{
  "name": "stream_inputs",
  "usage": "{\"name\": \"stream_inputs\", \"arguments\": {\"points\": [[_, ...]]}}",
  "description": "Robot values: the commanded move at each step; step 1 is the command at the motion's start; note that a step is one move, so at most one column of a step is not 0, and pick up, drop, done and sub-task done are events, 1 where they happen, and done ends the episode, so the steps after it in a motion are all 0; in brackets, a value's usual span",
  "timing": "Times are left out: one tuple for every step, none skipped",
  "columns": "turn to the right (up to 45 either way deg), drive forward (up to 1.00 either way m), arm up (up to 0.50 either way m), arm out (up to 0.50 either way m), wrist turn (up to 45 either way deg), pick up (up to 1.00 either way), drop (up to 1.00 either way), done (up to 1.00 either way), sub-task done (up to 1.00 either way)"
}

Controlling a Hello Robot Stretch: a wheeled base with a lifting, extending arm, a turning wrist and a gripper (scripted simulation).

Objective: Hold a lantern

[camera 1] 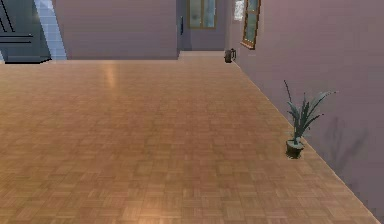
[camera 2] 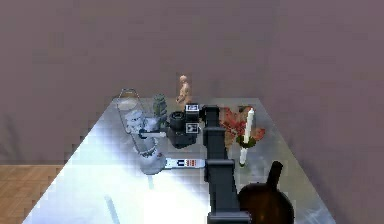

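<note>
One gripper (camera 2: 152, 130) hanging over the counter (camera 2: 90, 172), glassy object (camera 2: 129, 108) at its ten o'clock, we are failing to tell its grasp.

A potted plant (camera 1: 298, 125) is being shown on the wooden floor (camera 1: 130, 140) close to the wall, and a framed picture (camera 1: 250, 22) is being displayed farther along that wall. A small figurine (camera 2: 183, 90), a white candle (camera 2: 249, 128) and a dark brown pot (camera 2: 268, 200) are being carried by the shiny worktop (camera 2: 90, 180), with the figurine near its far edge.
</note>
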Motion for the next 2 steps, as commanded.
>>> {"name": "stream_inputs", "arguments": {"points": [[0.0,0.00,0.10,0.00,0.0,0.00,0.00,0.00,0.00],[0.0,0.00,0.00,0.00,0.0,0.00,0.00,1.00,0.00]]}}
